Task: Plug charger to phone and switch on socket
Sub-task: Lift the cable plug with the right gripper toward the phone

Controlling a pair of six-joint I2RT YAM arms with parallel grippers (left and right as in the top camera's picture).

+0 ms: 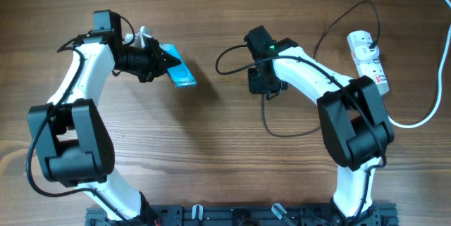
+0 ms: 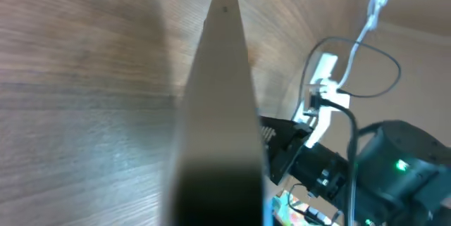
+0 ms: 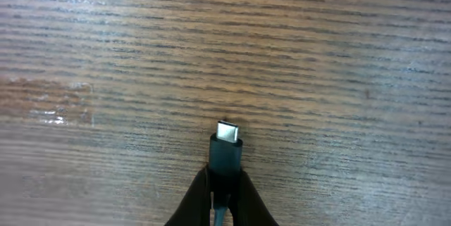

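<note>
We see the left end effector pinching the phone. The right end effector clamps the charger behind its connector. The socket lies far right on the bench.

Overhead fixed, straight down on whole table, arm bases at 6 o'clock; left wrist hard against phone edge, facing 3 o'clock, sharing right arm with overhead; right wrist low, very close on charger tip.
</note>
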